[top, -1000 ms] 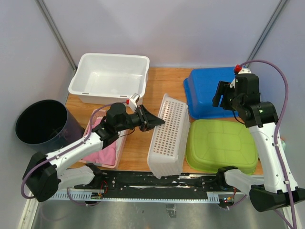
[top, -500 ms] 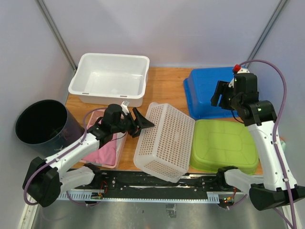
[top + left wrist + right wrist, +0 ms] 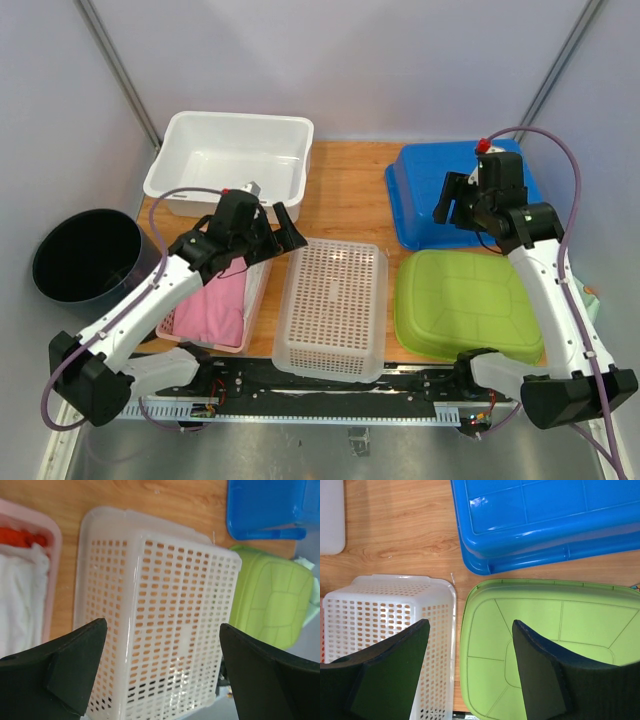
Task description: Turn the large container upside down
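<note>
The white perforated basket (image 3: 334, 307) lies upside down on the table.

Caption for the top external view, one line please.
Basket bottom-up between pink bin and green tub; left gripper and right gripper open, holding nothing.

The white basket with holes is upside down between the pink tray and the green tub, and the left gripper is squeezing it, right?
Not squeezing. The white basket is upside down between the pink tray and the green tub, but the left gripper is open and not touching it; the left wrist view shows its fingers spread wide apart.
</note>
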{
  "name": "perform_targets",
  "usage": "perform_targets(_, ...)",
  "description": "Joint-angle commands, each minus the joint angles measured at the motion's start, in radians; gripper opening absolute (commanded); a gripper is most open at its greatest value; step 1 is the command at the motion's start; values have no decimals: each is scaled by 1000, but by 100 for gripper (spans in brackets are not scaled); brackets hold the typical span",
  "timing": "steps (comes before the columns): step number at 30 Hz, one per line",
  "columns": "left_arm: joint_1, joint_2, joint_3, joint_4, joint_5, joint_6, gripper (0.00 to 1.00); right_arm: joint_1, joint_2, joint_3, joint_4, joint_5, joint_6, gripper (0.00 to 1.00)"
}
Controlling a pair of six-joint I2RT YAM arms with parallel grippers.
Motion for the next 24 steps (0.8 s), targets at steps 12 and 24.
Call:
perform_targets(12,-3,518,726,-195,-482,533,99,-15,28,-31,48,-65,27,70)
perform_targets(24,40,1086,1287,-225,-551,643,90,-15,9,-56,31,-82,19,71)
